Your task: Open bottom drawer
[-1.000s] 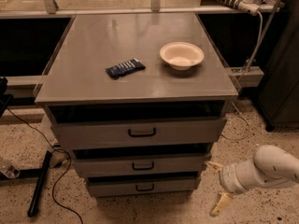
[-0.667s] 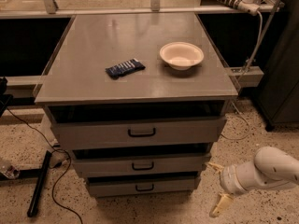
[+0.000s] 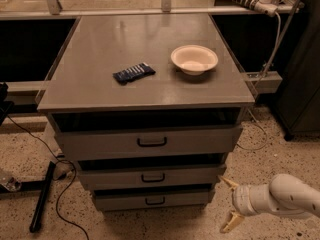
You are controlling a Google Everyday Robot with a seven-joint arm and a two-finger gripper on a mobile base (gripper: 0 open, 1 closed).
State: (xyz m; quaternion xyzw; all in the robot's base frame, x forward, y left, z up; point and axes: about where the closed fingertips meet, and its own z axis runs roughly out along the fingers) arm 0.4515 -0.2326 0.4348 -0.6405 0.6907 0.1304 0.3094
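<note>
The bottom drawer [image 3: 125, 201] is the lowest and narrowest grey front of the cabinet, with a small black bar handle [image 3: 155, 201] at its centre and a dark gap above it. My gripper [image 3: 229, 205] is low at the right, just right of the bottom drawer's right end. Its two yellowish fingers [image 3: 232, 221] stand spread apart, open and empty, pointing left toward the cabinet. The white arm [image 3: 287, 196] comes in from the lower right.
Two wider grey drawers, top [image 3: 100, 143] and middle [image 3: 110, 176], sit slightly pulled out above. On the cabinet top [image 3: 100, 79] lie a dark blue packet [image 3: 133, 73] and a white bowl [image 3: 194, 59]. Cables and a black leg [image 3: 42, 196] lie on the floor at left.
</note>
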